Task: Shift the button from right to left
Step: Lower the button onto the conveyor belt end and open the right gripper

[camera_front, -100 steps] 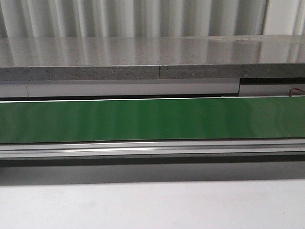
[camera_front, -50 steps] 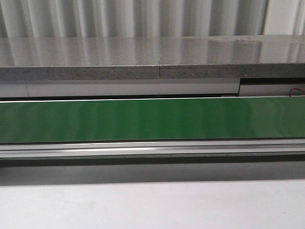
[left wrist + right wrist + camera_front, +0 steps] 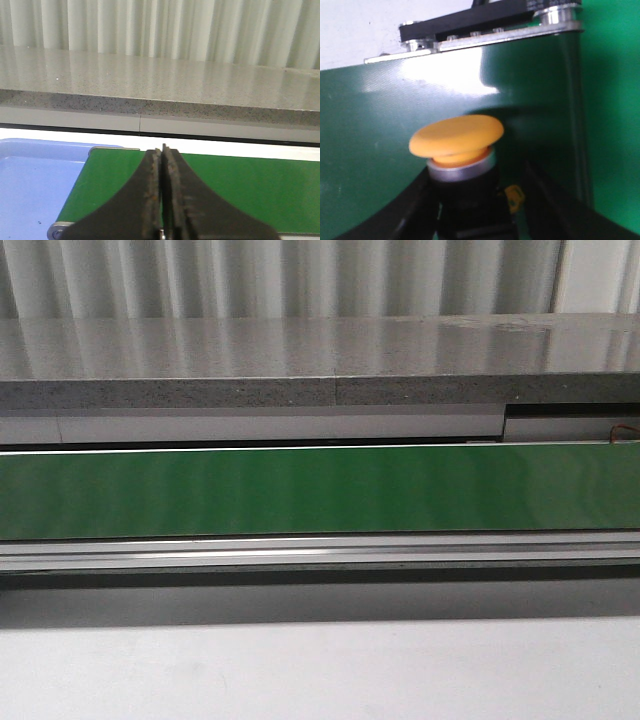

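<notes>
The button (image 3: 456, 137) lies on its side at the green conveyor belt (image 3: 370, 125), with its round yellow-orange head at one end, a silver collar next to it and a dark body. My right gripper (image 3: 480, 210) is closed on the button's body, with one finger on each side. My left gripper (image 3: 162, 150) is shut and empty above the belt (image 3: 250, 190). Neither the button nor a gripper shows in the front view.
A blue tray (image 3: 35, 190) lies at the end of the belt beside my left gripper. A grey stone counter (image 3: 300, 360) runs behind the belt (image 3: 320, 490). The belt's metal end frame (image 3: 490, 30) lies beyond the button. White table (image 3: 320, 670) lies in front.
</notes>
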You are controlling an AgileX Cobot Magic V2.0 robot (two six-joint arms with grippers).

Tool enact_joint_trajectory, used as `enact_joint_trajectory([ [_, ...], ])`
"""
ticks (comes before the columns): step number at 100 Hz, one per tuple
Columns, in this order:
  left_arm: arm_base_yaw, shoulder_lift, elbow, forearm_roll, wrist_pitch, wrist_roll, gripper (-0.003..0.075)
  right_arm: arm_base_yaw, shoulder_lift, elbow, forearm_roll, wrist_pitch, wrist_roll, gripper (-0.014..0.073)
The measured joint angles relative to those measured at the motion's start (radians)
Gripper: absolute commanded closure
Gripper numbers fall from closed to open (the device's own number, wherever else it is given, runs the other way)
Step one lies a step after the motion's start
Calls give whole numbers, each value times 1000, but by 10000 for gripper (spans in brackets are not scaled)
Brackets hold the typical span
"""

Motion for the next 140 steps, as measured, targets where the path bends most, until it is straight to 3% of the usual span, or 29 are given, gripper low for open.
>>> enact_joint_trajectory([
  [18, 0, 0, 0, 0, 0, 0, 740, 0, 4, 0, 3, 2, 1, 95],
  [32, 0, 0, 0, 0, 0, 0, 740, 0, 4, 0, 23, 4, 1, 7],
  [59, 0, 0, 0, 0, 0, 0, 740, 47, -61, 0, 41, -15, -13, 6],
  [85, 0, 0, 0, 0, 0, 0, 740, 140, -280, 23, 49, -62, -66, 11],
  [140, 0, 0, 0, 0, 0, 0, 740, 170, -988, 444, 38, -152, -112, 11],
])
